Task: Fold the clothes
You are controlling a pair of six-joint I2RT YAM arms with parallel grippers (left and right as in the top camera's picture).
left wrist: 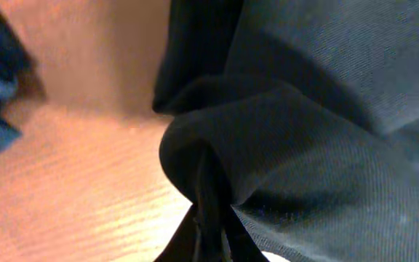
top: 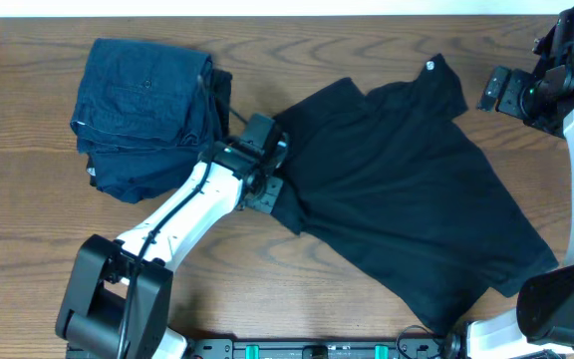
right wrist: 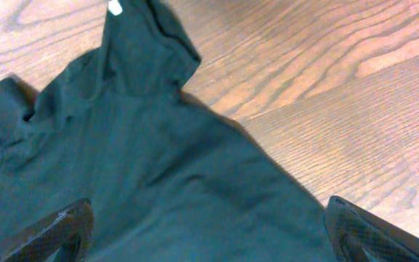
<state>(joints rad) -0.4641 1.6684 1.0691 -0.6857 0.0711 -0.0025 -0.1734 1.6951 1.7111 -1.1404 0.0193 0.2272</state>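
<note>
The left pincer [top: 273, 170] is clamped on a bunched edge of the black T-shirt [top: 407, 189] (spread on the tabletop [top: 28, 229]); the right pincer [top: 495, 90] gapes wide, empty, near its white tag [top: 430, 66]

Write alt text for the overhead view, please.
A black T-shirt lies rumpled across a wooden table, one edge pinched by the left fingers. The right fingers stand open, clear of the shirt, at upper right; folded dark blue cloth sits at upper left.
</note>
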